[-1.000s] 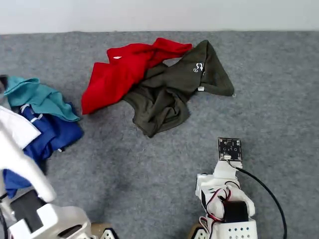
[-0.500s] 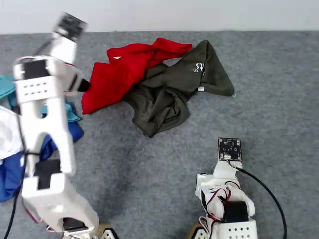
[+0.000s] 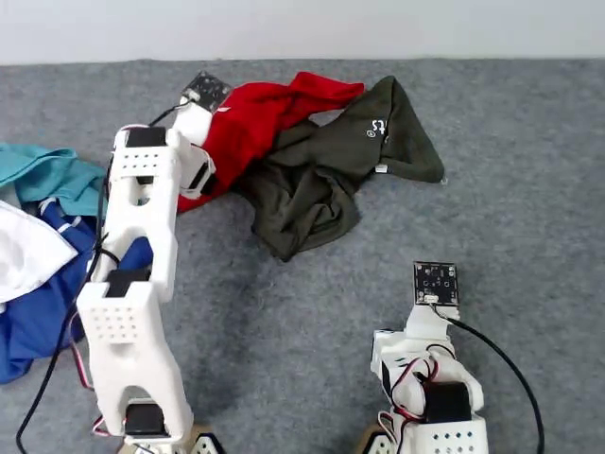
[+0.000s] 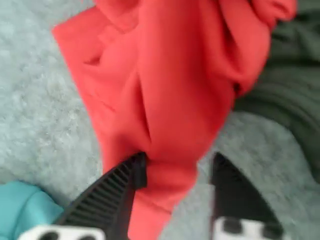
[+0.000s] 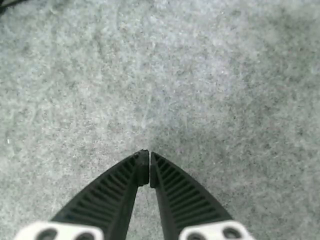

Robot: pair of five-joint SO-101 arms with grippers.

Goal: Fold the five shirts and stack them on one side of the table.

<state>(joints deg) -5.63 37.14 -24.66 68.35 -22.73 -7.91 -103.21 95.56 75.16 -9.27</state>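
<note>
Red shirt [image 4: 167, 75]: lies directly under left claw [image 4: 178, 164], jaws apart astride its near edge; long axis runs toward olive shirt [image 3: 321, 180]. Right claw [image 5: 149, 162]: closed together, well apart.

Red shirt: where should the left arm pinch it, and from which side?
Probably the free corner of the red shirt, the end lying on the table away from the dark olive shirt crowding its other end. Come from above: the cloth lies loose there, and the open left gripper has that corner between its fingers.
</note>
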